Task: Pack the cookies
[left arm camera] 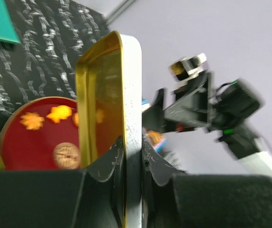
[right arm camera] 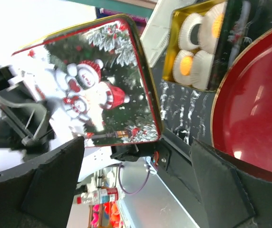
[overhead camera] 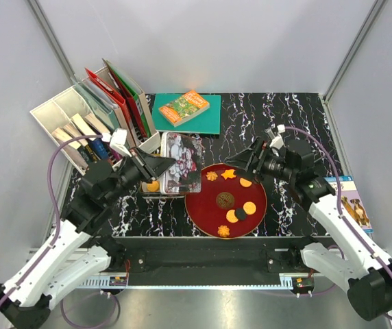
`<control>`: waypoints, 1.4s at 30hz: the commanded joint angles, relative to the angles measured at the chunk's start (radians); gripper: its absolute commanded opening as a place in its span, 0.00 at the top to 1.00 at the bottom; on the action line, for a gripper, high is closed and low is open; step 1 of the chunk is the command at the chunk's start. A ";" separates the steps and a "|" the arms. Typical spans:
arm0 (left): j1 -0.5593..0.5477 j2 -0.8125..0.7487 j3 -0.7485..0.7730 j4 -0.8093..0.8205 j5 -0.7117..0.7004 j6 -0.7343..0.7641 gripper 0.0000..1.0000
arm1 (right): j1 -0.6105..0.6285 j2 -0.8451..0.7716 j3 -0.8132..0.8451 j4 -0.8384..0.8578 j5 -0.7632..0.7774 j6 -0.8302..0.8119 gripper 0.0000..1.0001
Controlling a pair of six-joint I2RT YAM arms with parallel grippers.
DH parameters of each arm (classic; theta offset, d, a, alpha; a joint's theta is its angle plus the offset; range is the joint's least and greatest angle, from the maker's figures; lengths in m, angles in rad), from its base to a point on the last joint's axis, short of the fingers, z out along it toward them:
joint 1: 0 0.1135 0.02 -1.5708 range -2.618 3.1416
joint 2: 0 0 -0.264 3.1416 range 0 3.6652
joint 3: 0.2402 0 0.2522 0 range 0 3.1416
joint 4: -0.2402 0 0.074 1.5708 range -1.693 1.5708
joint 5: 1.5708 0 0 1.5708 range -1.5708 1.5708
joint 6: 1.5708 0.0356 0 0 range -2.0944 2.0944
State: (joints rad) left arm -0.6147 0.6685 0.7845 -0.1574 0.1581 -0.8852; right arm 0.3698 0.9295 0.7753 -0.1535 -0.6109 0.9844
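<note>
**Left gripper clenched on the tin lid**

Closest to my left wrist camera, my left gripper (left arm camera: 132,148) is clenched on the edge of the tin lid (left arm camera: 108,109), which stands upright at centre frame. My right gripper (overhead camera: 249,159) is spread wide and grasps nothing, by the upper right rim of the red plate (overhead camera: 203,205). Most cookies (overhead camera: 225,200) lie on that plate. Two orange ones sit in paper cups (right arm camera: 193,26) in the gold tin (right arm camera: 172,42).
</note>
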 commanded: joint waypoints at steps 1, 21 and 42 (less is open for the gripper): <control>0.098 -0.043 -0.070 0.264 0.220 -0.205 1.00 | -0.002 -0.015 -0.088 0.354 -0.127 0.091 0.03; 0.242 -0.015 -0.237 0.664 0.411 -0.521 1.00 | -0.003 0.330 -0.211 1.272 -0.170 0.454 0.06; 0.244 0.094 -0.235 0.731 0.403 -0.511 1.00 | 0.023 0.413 0.004 0.898 -0.418 0.245 0.49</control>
State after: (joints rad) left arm -0.3782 0.7425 0.5297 0.4835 0.5480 -1.3968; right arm 0.3729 1.3773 0.7246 0.8822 -0.9379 1.3537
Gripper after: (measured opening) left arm 0.174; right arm 0.524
